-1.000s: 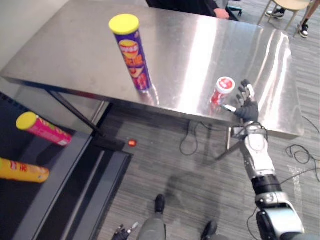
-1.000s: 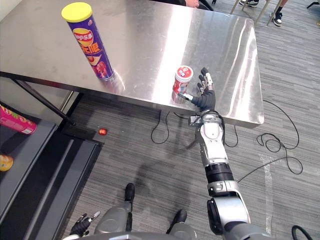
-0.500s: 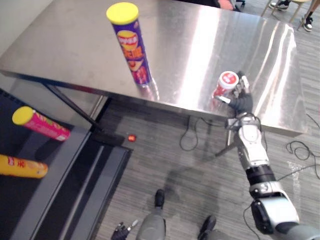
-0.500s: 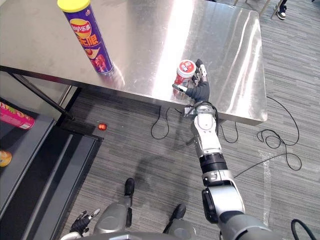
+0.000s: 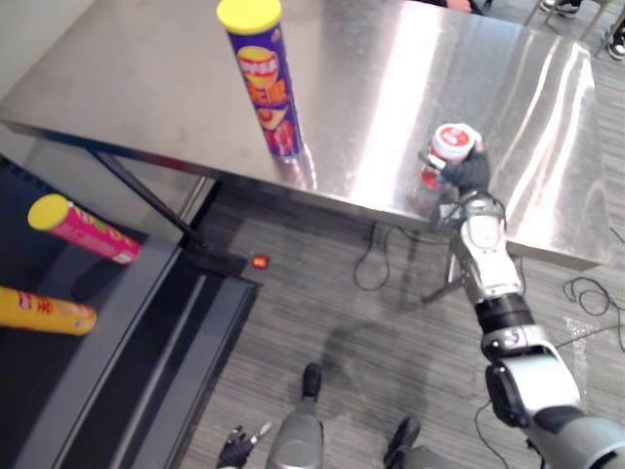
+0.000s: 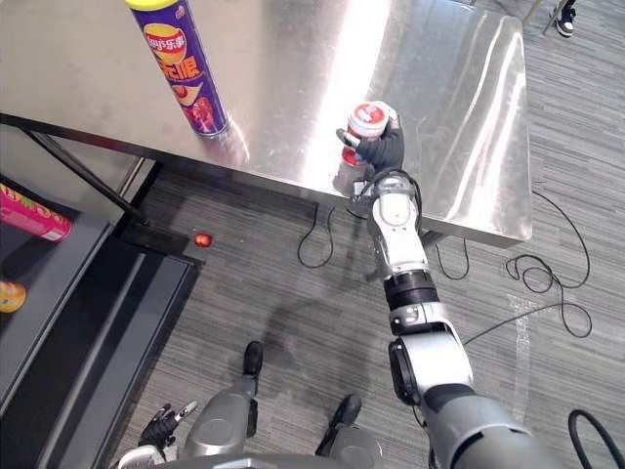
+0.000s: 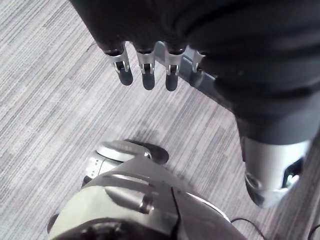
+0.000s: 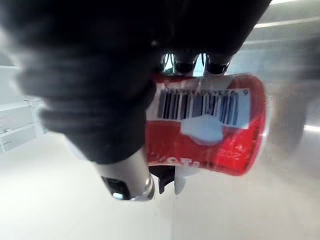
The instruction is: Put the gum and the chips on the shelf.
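The gum can (image 5: 451, 147), red with a white lid, stands near the front edge of the steel table (image 5: 146, 98). My right hand (image 5: 470, 173) is wrapped round it from the near side. The right wrist view shows the can's barcoded side (image 8: 210, 125) under the curled fingers (image 8: 186, 65), with the thumb below. A tall purple chips tube (image 5: 264, 93) with a yellow lid stands upright further left on the table. Low by my legs hangs my left hand (image 7: 145, 55), its fingers relaxed and holding nothing. The dark shelf (image 5: 98, 332) is at the lower left.
On the shelf stand a pink tube (image 5: 86, 239) with a yellow lid and a yellow tube (image 5: 44, 315). A small red object (image 5: 259, 262) lies on the grey carpet under the table's front edge. The table's legs slant down beside the shelf.
My right hand has gone from open beside the gum can to curled round it. The camera has shifted a little.
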Tool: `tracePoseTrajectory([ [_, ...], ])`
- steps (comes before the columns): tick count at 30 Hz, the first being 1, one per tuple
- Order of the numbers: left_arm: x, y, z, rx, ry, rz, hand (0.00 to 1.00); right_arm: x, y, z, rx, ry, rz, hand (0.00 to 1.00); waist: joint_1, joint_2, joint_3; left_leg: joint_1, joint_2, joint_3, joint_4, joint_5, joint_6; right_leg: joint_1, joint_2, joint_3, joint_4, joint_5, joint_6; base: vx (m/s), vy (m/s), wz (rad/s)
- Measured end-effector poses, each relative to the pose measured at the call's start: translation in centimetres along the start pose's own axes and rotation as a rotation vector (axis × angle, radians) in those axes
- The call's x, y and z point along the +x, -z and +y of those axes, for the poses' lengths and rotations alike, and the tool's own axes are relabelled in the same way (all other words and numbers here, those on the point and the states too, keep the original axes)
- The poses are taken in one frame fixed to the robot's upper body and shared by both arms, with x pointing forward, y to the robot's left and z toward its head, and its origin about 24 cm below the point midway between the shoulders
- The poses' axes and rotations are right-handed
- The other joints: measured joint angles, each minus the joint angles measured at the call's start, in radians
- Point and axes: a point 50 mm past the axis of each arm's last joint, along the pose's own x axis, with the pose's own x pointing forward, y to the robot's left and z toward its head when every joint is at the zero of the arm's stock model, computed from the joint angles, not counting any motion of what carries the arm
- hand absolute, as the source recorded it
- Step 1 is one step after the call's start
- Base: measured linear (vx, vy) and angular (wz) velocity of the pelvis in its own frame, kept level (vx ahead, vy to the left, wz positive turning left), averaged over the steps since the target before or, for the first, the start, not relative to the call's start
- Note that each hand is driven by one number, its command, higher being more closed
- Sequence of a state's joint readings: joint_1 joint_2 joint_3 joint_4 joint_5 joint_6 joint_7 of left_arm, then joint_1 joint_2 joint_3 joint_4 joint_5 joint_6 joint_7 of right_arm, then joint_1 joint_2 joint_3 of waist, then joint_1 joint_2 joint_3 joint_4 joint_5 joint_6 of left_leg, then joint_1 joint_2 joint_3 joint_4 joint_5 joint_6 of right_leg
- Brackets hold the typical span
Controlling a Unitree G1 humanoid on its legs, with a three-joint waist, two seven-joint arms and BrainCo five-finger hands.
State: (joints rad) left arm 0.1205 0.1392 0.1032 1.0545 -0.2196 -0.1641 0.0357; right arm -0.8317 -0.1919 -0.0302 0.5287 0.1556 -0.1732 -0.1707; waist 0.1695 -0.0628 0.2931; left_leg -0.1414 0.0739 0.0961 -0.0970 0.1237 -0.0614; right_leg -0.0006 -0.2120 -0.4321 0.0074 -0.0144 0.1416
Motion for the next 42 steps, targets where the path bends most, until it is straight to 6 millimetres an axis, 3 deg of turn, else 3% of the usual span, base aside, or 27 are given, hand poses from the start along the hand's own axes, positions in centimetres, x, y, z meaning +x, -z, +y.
tracePoseTrajectory([
  [8,0.0,-0.1,0.0,0.005,0.001,-0.003,0.0,0.0,-1.0,0.5,-0.009,-0.033,-0.045,1.0,-0.002,0.0,0.0,-0.006,0.035,0.002,-0.005,0.019,-0.014,-0.016,0.032,0.016,0.01,-0.001,-0.002,-0.06,-0.021,-0.06],
  [12,0.1,-0.2,-0.1,0.006,0.001,-0.005,0.0,-1.8,-2.9,1.3,0.009,-0.099,-0.161,1.0,-0.003,0.0,-0.002,-0.006,0.05,0.003,-0.006,0.021,-0.018,-0.018,0.044,0.021,0.011,-0.002,-0.003,-0.04,-0.015,-0.03],
  [15,0.1,-0.2,0.1,-0.003,-0.007,-0.004,0.0,-4.2,-3.5,1.5,0.026,-0.157,-0.217,1.0,-0.004,-0.009,-0.008,-0.006,0.054,0.004,-0.003,0.024,-0.022,-0.02,0.048,0.025,0.01,-0.002,-0.003,0.02,-0.017,-0.03],
  [21,-0.1,0.5,1.0,0.004,-0.035,0.018,0.0,-9.6,-1.9,-0.1,0.105,-0.212,-0.163,1.0,-0.034,-0.041,-0.071,-0.005,0.053,0.009,0.0,0.024,-0.023,-0.015,0.049,0.028,-0.004,-0.001,-0.002,0.04,-0.01,-0.01],
  [24,-0.3,0.9,1.2,0.004,-0.04,0.032,0.0,-11.9,-1.2,-0.9,0.149,-0.228,-0.129,1.0,-0.058,-0.04,-0.112,0.01,0.057,0.014,0.0,0.02,-0.027,-0.007,0.053,0.035,-0.004,-0.001,-0.002,0.0,-0.012,-0.08],
  [30,-0.7,2.0,1.6,0.005,-0.05,0.06,0.0,-14.6,0.2,-1.8,0.165,-0.229,-0.044,1.0,-0.079,-0.037,-0.154,0.04,0.063,0.029,-0.004,0.005,-0.043,0.005,0.048,0.052,0.007,-0.011,-0.01,-0.04,0.001,-0.1],
  [34,-0.8,2.5,1.7,0.003,-0.047,0.087,0.0,-15.3,1.0,-1.8,0.167,-0.229,-0.001,1.0,-0.081,-0.034,-0.152,0.071,0.042,0.032,0.002,0.004,-0.042,-0.069,-0.02,0.068,0.246,-0.123,-0.005,-0.02,0.005,0.04],
  [37,-0.8,2.5,1.4,-0.043,-0.027,0.082,0.0,-14.3,1.5,0.4,0.21,-0.303,0.007,1.0,-0.075,-0.014,-0.135,-0.007,0.05,-0.031,0.123,-0.016,-0.04,-0.079,-0.023,0.029,0.301,-0.153,-0.018,-0.07,-0.063,0.46],
  [39,-0.7,2.2,0.6,-0.077,-0.001,0.067,0.0,-13.3,1.0,1.5,0.219,-0.347,-0.019,1.0,-0.077,0.017,-0.12,-0.069,0.067,-0.121,0.131,0.011,-0.059,-0.084,0.002,-0.051,0.307,-0.166,-0.04,-0.16,-0.132,1.1],
  [40,-0.6,1.9,0.0,-0.077,0.016,0.054,0.0,-12.8,0.6,1.8,0.221,-0.354,-0.041,1.0,-0.072,0.047,-0.107,-0.104,0.082,-0.193,0.105,0.035,-0.089,-0.089,0.025,-0.12,0.321,-0.181,-0.061,-0.21,-0.186,1.38],
  [41,-0.6,1.6,-0.3,-0.064,0.03,0.043,0.0,-12.6,0.5,1.8,0.22,-0.352,-0.047,1.0,-0.05,0.07,-0.093,-0.121,0.094,-0.214,0.054,0.007,-0.125,-0.098,0.035,-0.172,0.328,-0.195,-0.085,-0.21,-0.184,1.33],
  [42,-0.6,1.7,-0.4,-0.057,0.033,0.048,0.0,-12.6,0.7,1.8,0.218,-0.35,-0.042,1.0,-0.035,0.066,-0.092,-0.122,0.101,-0.191,0.028,-0.052,-0.133,-0.098,0.039,-0.2,0.316,-0.194,-0.088,-0.19,-0.175,1.42],
])
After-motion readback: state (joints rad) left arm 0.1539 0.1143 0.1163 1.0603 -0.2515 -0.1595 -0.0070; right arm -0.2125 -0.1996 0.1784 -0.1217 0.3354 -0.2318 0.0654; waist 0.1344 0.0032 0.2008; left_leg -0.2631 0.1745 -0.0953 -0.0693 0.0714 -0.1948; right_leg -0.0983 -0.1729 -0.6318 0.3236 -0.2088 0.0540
